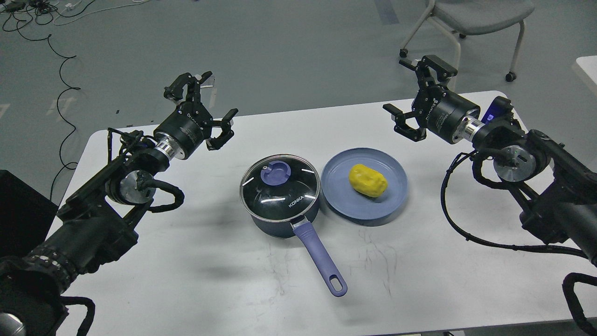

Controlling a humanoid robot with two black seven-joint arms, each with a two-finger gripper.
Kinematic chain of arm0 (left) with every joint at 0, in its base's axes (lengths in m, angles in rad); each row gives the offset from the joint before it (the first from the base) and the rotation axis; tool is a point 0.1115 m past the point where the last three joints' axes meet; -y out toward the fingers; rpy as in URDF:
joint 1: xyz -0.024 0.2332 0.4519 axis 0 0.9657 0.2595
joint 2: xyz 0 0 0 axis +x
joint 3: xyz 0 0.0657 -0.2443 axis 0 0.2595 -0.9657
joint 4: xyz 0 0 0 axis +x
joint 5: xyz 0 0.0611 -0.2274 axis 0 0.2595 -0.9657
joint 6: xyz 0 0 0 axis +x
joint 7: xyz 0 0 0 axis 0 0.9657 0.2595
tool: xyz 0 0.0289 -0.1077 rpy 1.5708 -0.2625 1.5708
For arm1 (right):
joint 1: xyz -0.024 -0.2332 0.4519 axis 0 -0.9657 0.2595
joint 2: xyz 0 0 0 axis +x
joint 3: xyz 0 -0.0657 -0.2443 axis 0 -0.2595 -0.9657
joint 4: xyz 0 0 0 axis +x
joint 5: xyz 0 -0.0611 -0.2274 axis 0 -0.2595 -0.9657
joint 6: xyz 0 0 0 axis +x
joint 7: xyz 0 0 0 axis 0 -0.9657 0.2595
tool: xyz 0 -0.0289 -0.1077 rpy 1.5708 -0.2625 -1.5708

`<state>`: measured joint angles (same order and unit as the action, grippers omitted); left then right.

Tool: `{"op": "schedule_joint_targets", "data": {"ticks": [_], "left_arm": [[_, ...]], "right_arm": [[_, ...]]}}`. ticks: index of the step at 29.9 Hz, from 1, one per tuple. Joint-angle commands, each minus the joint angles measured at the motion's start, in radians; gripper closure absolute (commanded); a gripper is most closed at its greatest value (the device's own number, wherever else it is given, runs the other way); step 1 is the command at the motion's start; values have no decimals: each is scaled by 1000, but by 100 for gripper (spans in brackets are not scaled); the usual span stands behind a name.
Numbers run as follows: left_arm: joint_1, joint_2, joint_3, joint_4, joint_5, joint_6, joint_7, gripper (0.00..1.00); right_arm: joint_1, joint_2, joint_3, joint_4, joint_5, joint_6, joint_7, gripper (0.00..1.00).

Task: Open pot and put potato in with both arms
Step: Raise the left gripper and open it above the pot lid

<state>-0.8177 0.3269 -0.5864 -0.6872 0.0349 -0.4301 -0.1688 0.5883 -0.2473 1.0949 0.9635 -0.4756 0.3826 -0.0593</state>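
Observation:
The dark blue pot (280, 219) stands in the middle of the white table (210, 289), its glass lid (280, 189) with a blue knob (275, 172) on it and its lavender handle (319, 256) pointing toward me. The yellow potato (368, 180) lies on a round blue plate (392, 200) just right of the pot. My left gripper (205, 109) is open and empty, raised above the table's back left, well left of the pot. My right gripper (410, 93) is open and empty, raised above the back right, beyond the plate.
A grey wheeled chair (471, 18) stands on the floor behind the table's right side. Black cables (60, 79) lie on the floor at the back left. The table's far edge runs just behind both grippers. A dark box (18, 210) sits at the left edge.

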Motion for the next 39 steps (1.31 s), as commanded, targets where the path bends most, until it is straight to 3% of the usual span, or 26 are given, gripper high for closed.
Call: {"op": "schedule_joint_targets", "data": {"ticks": [1, 33, 34, 36, 38, 39], "left_arm": [[5, 1, 2, 0, 0, -9, 0, 2], [8, 18, 3, -12, 25, -6, -9, 2], [6, 21, 0, -21, 36, -4, -18, 2], [2, 58, 0, -73, 104, 7, -89, 2], [2, 93, 2, -168, 329, 89, -240, 2], [2, 98, 2, -195, 395, 128, -273, 2]], "right_arm": [[-1, 8, -1, 6, 0, -1, -2, 0], [2, 23, -4, 15, -1, -1, -14, 0], [2, 23, -3, 15, -1, -1, -11, 0], [1, 22, 0, 15, -1, 1, -5, 0], [-1, 17, 6, 15, -1, 1, -5, 0], [-1, 16, 8, 15, -1, 1, -4, 0]]}}
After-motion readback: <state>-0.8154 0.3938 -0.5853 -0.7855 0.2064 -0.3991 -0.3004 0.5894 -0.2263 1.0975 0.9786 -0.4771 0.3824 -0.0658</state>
